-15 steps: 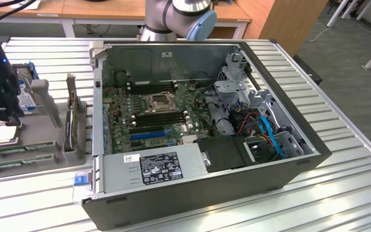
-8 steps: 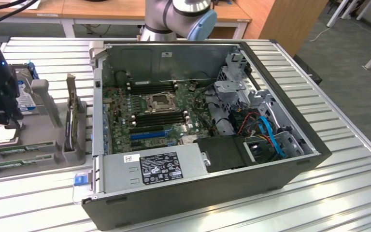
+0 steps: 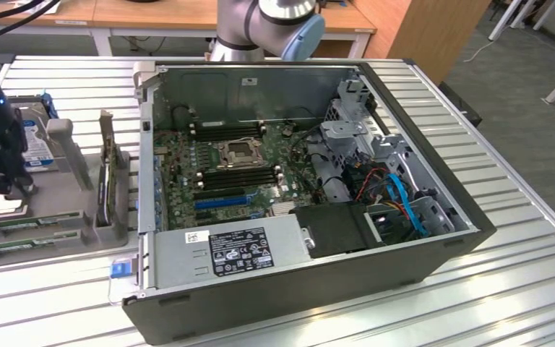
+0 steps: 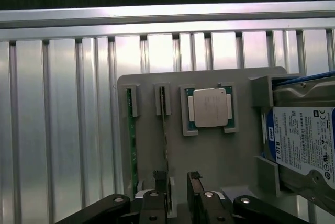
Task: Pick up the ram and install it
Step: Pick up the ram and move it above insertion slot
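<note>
- The gripper [image 4: 177, 178] is hovering low over the grey holder [image 4: 220, 166]. Its jaws are standing wide apart and gripping nothing.
- Its 2 fingertips are lining up around the near end of the ram [image 4: 164, 124]. 1 fingertip is sitting almost in line with the stick's edge, so I cannot tell whether it is touching.
- The ram is standing on edge in its slot in the holder, not yet lifted.
- A second stick [image 4: 129, 135] is standing parallel just beside it, running along the holder's edge.
- Past the sticks, the processor chip [image 4: 210, 108] is resting in its square pocket.
- The hard drive [image 4: 301, 135] is lying in the bracket at the holder's far side from the sticks.
- The holder is sitting on the slatted tabletop [image 4: 68, 130], near the tabletop's edge at the exterior view's left.
- Farther off, the computer case [image 3: 432, 246] is lying open across the middle of the tabletop, with the motherboard [image 3: 248, 166] facing up.
- Black memory slots [image 3: 239, 177] are running beside the processor socket [image 3: 236, 152]. I cannot tell whether any slot is filled.
- Progress: the task is looking early. The gripper is reaching the pick-up spot, and that is all that is showing as done.
- Nothing is being held, nothing is being carried toward the case, and no stick is being seated in a slot.
</note>
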Robot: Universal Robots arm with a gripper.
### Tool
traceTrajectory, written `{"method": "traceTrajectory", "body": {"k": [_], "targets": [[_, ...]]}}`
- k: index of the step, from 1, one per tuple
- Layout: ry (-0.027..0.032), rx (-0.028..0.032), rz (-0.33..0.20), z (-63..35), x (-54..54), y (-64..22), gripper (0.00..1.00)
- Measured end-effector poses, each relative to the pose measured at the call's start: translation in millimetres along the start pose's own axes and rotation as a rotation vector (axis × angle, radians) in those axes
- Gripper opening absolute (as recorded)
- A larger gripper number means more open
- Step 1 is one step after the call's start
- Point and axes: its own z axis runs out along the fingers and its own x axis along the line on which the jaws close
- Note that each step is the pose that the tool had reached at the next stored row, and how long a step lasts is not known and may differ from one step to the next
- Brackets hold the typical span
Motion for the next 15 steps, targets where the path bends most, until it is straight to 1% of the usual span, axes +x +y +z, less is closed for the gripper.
{"method": "traceTrajectory", "body": {"k": [15], "targets": [[-0.0003, 0.0000, 0.000, -0.7, 20.4, -1.5, 0.30]]}}
